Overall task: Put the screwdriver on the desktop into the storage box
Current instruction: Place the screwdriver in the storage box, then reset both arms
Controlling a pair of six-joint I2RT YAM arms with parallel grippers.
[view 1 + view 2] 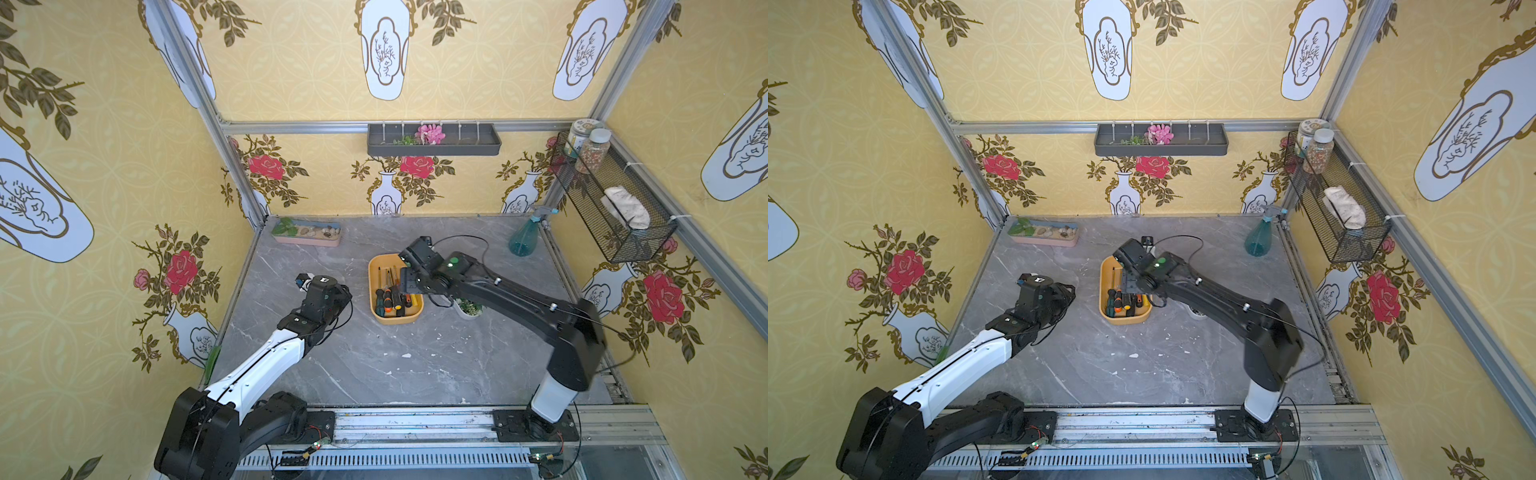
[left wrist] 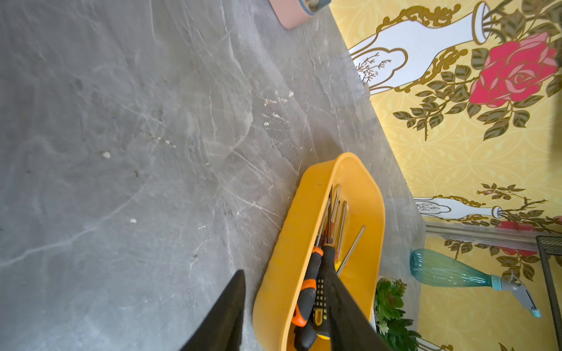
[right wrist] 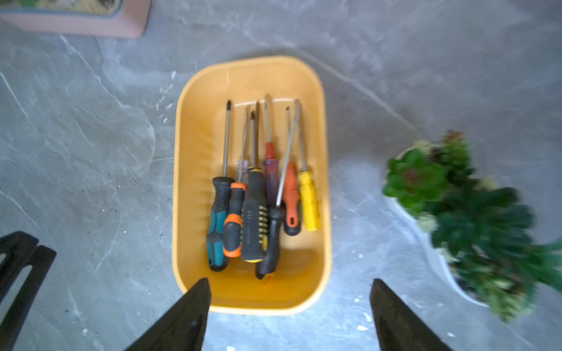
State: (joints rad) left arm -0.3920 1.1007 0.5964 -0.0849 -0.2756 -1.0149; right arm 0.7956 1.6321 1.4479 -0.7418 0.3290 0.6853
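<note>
The right gripper (image 3: 291, 280) gapes wide and empty above the storage box (image 3: 194, 152); the left gripper (image 2: 286, 270), narrower, seems empty too.

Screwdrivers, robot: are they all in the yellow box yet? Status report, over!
Right pincer open, empty, above the storage box. Left pincer open, empty, beside it. Screwdrivers lie inside; none seen on the desktop. Nothing blocking.
</note>
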